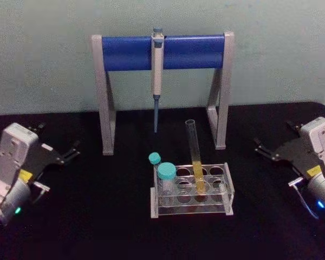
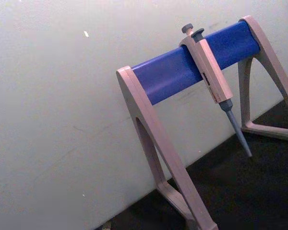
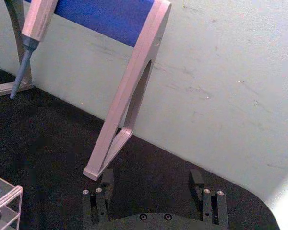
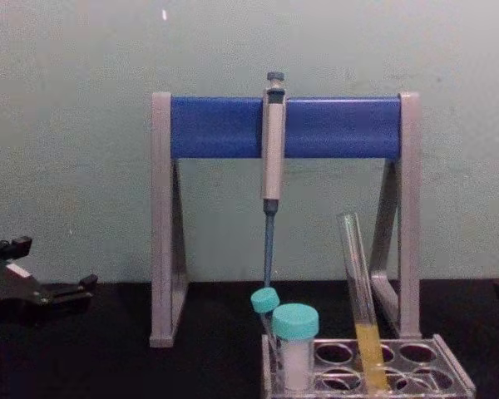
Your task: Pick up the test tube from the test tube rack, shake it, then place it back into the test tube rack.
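The test tube (image 1: 193,145) is a long clear glass tube with yellow liquid in its lower part. It stands slightly tilted in the test tube rack (image 1: 228,190), a low clear plastic rack at the centre of the black table. The chest view shows the test tube (image 4: 355,266) rising from the rack (image 4: 452,376). My left gripper (image 1: 58,140) rests open at the far left, well clear of the rack. My right gripper (image 1: 275,136) rests open at the far right, also apart from it. In the right wrist view the right gripper (image 3: 151,178) has nothing between its fingers.
A grey-and-blue pipette stand (image 1: 124,52) stands behind the rack, with a pipette (image 1: 157,70) hanging from its bar. Two teal-capped vials (image 1: 166,172) sit in the rack's left side. A pale wall closes off the back.
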